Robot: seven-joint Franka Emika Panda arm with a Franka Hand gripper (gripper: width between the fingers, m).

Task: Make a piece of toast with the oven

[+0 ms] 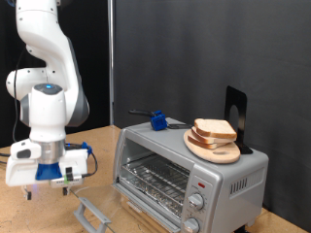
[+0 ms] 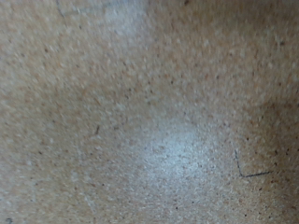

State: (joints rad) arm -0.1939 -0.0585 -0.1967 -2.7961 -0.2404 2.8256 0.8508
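- The oven (image 1: pixel 190 173) stands on the worktop (image 1: pixel 58 209) at the exterior view's right, its door (image 1: pixel 92 209) lowered open.
- A stack of bread slices lies on a round wooden plate (image 1: pixel 209 149) on the oven's roof.
- A blue object (image 1: pixel 155 120) sits near the roof's back edge.
- The end effector (image 1: pixel 47 180) hangs at the exterior view's left, just above the worktop; nothing shows between its fingers.

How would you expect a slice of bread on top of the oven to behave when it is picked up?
Each slice of bread looks thin and pale, so probably light and soft, liable to dent or bend. It lies in a stack on a round wooden plate on the oven, so a push would likely slide it.
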